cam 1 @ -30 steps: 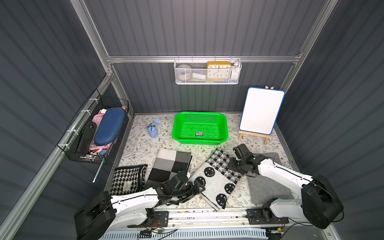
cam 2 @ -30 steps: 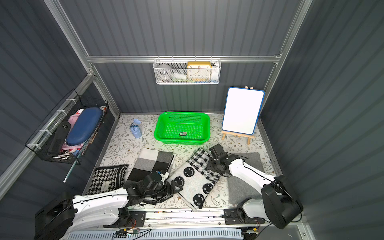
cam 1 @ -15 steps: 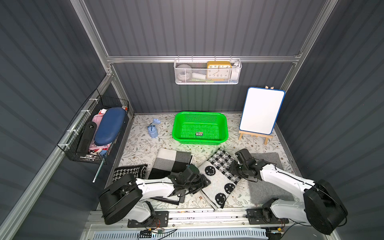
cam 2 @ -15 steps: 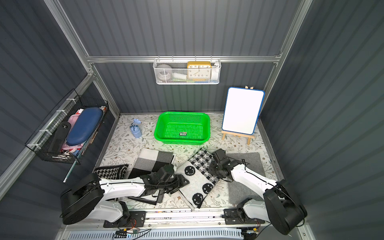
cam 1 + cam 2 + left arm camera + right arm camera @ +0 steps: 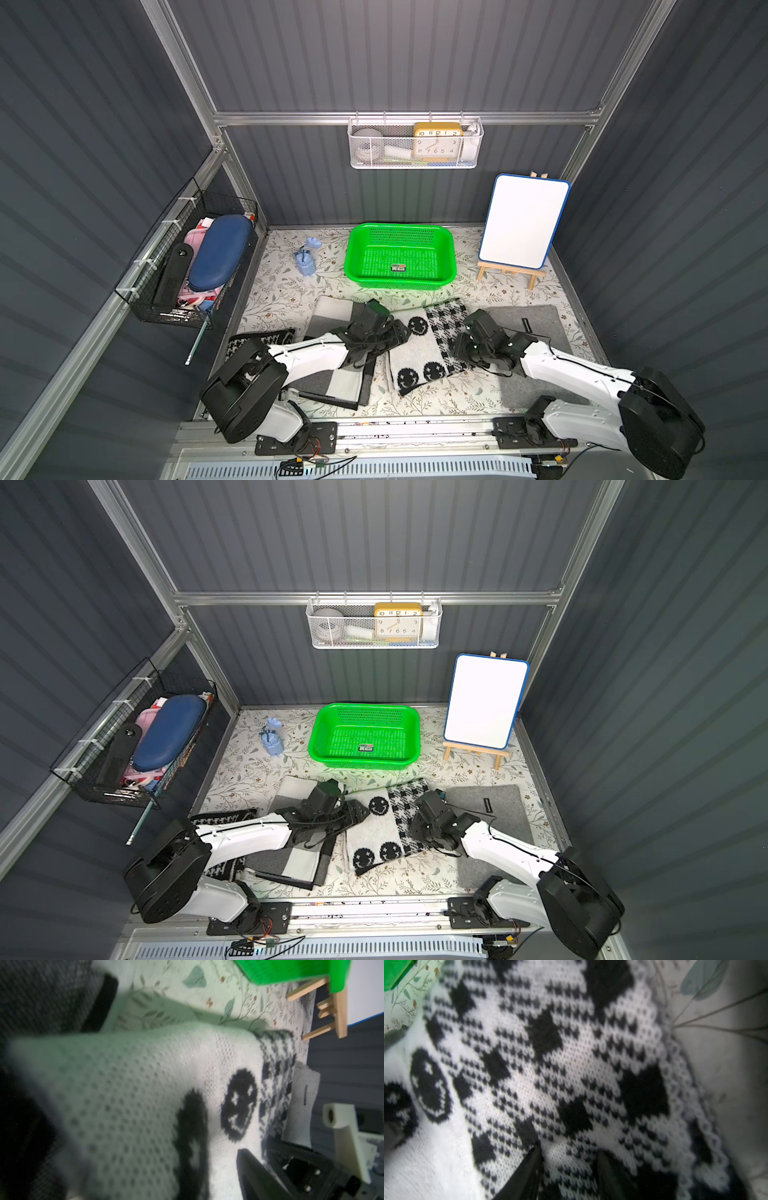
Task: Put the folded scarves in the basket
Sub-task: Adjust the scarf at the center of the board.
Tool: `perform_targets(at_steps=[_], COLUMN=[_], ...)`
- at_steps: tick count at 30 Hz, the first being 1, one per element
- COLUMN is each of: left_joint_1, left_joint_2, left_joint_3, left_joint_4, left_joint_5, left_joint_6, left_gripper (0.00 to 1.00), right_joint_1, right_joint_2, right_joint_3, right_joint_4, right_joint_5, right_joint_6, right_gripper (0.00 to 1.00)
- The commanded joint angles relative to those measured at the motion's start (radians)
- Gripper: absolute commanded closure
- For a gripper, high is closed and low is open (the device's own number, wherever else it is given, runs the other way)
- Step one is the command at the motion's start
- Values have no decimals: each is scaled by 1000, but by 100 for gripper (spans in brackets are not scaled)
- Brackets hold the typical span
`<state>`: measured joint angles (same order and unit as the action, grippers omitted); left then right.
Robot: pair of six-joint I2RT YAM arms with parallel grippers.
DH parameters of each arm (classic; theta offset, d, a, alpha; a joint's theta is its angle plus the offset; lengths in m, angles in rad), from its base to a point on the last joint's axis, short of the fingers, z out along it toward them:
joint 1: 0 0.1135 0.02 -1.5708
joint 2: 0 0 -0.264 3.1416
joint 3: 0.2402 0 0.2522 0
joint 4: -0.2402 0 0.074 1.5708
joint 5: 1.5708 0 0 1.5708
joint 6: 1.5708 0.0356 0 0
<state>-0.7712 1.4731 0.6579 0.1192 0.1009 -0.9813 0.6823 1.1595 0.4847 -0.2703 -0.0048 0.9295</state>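
Note:
The folded scarf [image 5: 419, 353] [image 5: 380, 827] is white knit with black smiley faces and a black-and-white check half. It lies flat in front of the bright green basket [image 5: 400, 227] [image 5: 365, 707], which holds only a small label. My left gripper [image 5: 395, 332] [image 5: 353, 812] is at the scarf's left edge. In the left wrist view its jaws stand wide: one finger [image 5: 251, 1169] shows, and raised scarf fabric [image 5: 135, 1095] hides the other. My right gripper [image 5: 569, 1154] [image 5: 460, 345] is shut on a raised fold of the check half [image 5: 571, 1064].
A grey checked cloth [image 5: 332, 311] lies under my left arm, with a houndstooth cloth [image 5: 257, 337] beside it. A grey mat [image 5: 536, 328] lies to the right. A whiteboard on an easel [image 5: 523, 224] and a small blue object [image 5: 306, 261] flank the basket. Wire baskets [image 5: 187, 266] [image 5: 415, 143] hang on the walls.
My left arm has reached forward over the grey checked cloth to the scarf's left edge. The scarf has turned from diagonal to nearly straight, and my right gripper moved with it.

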Motion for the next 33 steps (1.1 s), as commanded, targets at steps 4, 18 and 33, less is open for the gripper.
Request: perform_targets(at_steps=[4,18,33], left_joint_1=[86,112,110], left_joint_2=[124,-4,-75], left_joint_3=[114,71,-54], left_joint_4=[20,-87,-104], left_joint_5=[95,96,131], left_joint_6=[161,200,205], left_gripper=[13,1,7], right_joint_1=[155,-94,-246], right_joint_2=[-159,-471,-250], right_joint_3=[-46,-67,-57], right_joint_4=[-160,-294,-101], right_joint_5=[120,148,-12], right_joint_6=[162,-2,-13], right_gripper=[51,29,28])
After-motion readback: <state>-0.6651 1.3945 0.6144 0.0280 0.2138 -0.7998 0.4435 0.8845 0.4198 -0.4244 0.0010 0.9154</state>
